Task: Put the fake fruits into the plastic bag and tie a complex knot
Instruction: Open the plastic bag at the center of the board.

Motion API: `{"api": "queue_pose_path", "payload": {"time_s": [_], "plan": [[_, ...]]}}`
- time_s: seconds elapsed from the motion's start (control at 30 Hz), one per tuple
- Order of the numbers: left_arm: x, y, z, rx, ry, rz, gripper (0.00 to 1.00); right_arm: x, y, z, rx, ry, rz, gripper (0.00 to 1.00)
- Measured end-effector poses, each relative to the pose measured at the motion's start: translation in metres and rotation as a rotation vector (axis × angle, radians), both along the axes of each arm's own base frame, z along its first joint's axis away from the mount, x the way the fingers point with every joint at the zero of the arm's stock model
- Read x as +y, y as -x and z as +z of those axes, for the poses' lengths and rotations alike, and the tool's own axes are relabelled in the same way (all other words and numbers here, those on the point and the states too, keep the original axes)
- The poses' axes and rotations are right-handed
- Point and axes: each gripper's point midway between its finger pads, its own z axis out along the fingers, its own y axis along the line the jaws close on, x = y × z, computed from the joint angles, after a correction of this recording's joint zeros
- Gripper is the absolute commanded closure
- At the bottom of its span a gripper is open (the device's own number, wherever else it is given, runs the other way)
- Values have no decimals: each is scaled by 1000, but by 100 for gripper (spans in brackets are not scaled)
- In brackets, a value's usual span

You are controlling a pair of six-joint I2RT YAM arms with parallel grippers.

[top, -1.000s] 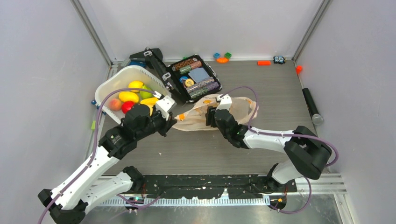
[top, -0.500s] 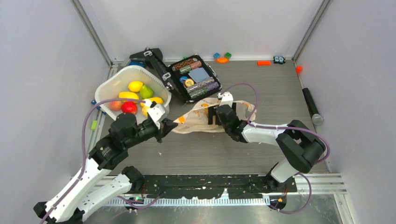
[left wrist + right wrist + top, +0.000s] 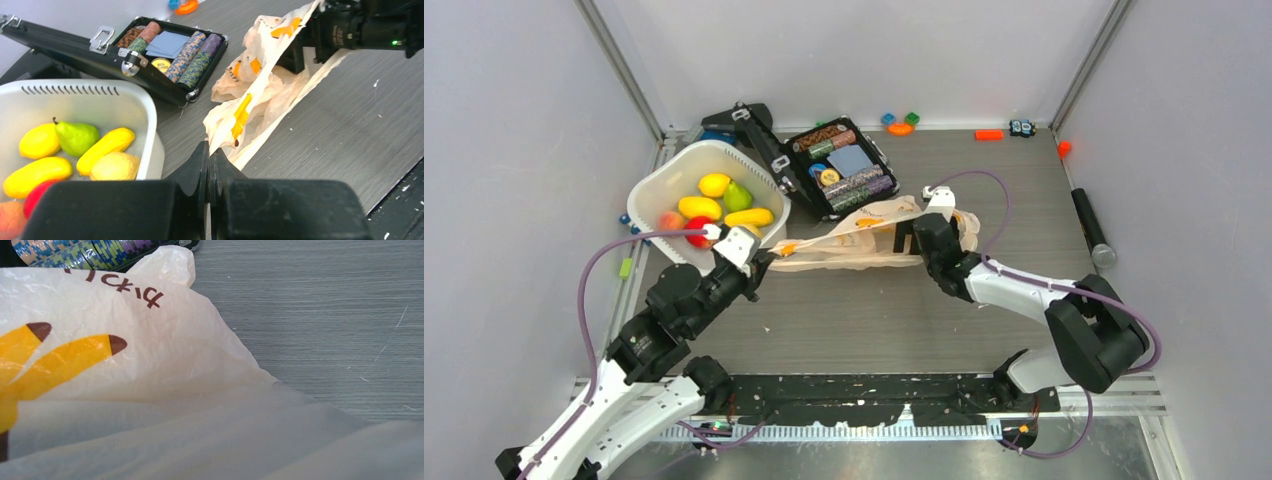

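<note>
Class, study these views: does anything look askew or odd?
Yes: the plastic bag is held up, stretched open and slanted, one end pinched in the left gripper, while the fake fruits all sit in the white tub.

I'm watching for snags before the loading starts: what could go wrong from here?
The left gripper pinches only the thin edge of the bag, pulled long toward the right gripper; it could slip or tear. The bag's mouth is open but stretched narrow, while the fruits sit in the tub, so loading may fail. The open case lies close behind and could get bumped.
</note>
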Motion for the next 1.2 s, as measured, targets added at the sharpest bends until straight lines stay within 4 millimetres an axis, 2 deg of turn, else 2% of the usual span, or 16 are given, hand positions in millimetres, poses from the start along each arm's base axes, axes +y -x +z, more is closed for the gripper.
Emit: {"api": "queue_pose_path", "payload": {"time_s": [0.13,0.33,0.5,0.67,0.8,0.9,0.97,1.2], "plan": [[4,-4,-6,8,-11,38,100,-1,5,-1,8,-14,20,5],[-1,-11,-11,28,-30,39,100,18,27,5,40,-113,196,5],[-5,-22,-12,60,-58,61,100,58,58,33,13,-207,428,5],[-8,-27,-22,105,-95,75,100,106,109,69,-50,-262,708,4],[-4,-32,-28,125,-112,109,100,126,138,76,-44,-278,873,3],[3,-34,-29,124,-117,152,100,129,147,77,-14,-282,908,2],[8,-36,-28,121,-120,181,100,126,149,85,-6,-280,898,2],[18,-39,-29,120,-129,241,100,96,142,161,-84,-265,758,2]]}}
